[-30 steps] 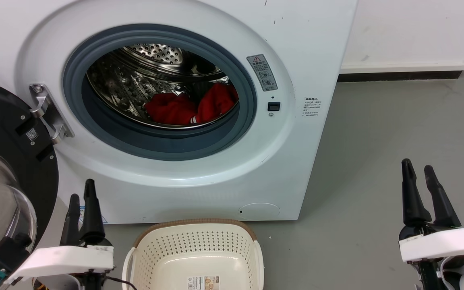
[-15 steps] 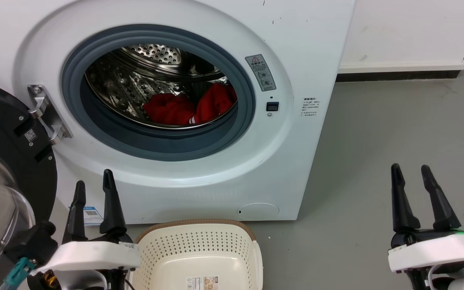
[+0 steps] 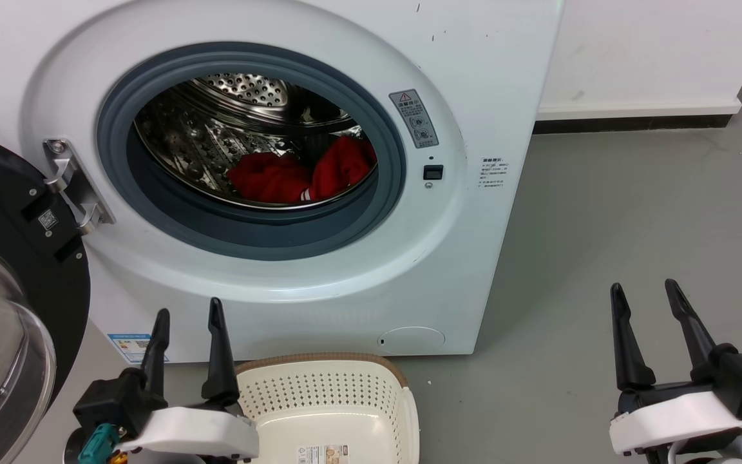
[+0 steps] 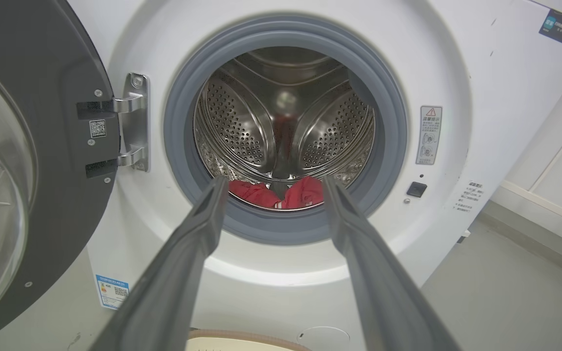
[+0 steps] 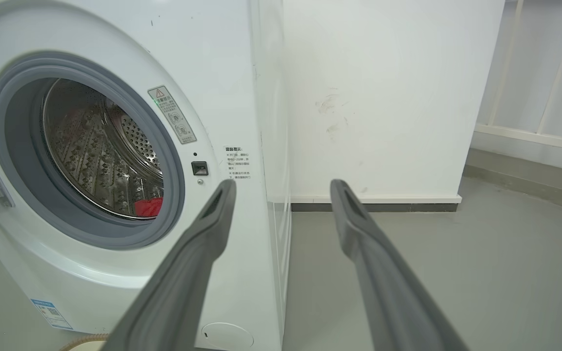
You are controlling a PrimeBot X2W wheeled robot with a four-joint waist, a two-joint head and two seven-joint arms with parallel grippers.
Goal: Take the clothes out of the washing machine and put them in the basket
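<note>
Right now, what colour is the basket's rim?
The basket rim is brown; the head view shows it best.

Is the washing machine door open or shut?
Open. The black-rimmed glass door stands aside, baring the steel drum and red clothes.

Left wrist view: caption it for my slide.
Open left end effector faces the washing machine, red clothes lying in its drum.

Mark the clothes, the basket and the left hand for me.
clothes point(image 3: 273, 178), head view: middle of the left red heap.
basket point(image 3: 319, 356), head view: its brown back rim.
left hand point(image 3: 189, 308), head view: midway between its fingertips.
</note>
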